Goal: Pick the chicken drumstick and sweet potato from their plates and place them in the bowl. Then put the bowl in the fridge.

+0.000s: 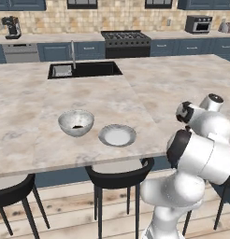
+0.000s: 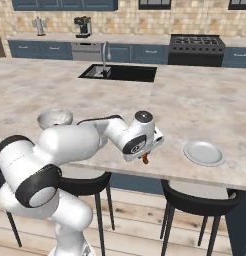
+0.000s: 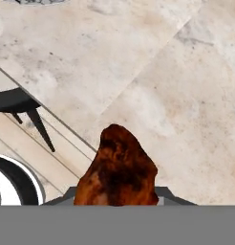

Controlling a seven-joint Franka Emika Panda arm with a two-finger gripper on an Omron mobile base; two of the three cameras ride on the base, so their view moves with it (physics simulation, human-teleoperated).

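Note:
My gripper point(image 2: 145, 156) is shut on the chicken drumstick point(image 3: 117, 174), a brown-red roasted piece hanging above the counter's front edge. In the right base view the drumstick point(image 2: 145, 159) pokes out below the hand. The bowl point(image 1: 76, 122) stands on the counter left of the arm, with a small dark thing at its bottom that is too small to name. An empty plate point(image 1: 117, 135) lies just right of the bowl. The bowl point(image 2: 55, 118) sits behind my arm, and another empty plate point(image 2: 204, 153) lies to the right of the gripper. The fridge is out of view.
Black stools point(image 1: 118, 177) stand under the marble counter's front edge point(image 1: 65, 163). A sink point(image 1: 84, 69) with a tap is set in the island's far side. Stove point(image 1: 126, 43), coffee machine point(image 1: 12, 27) and microwave point(image 1: 198, 23) line the back wall.

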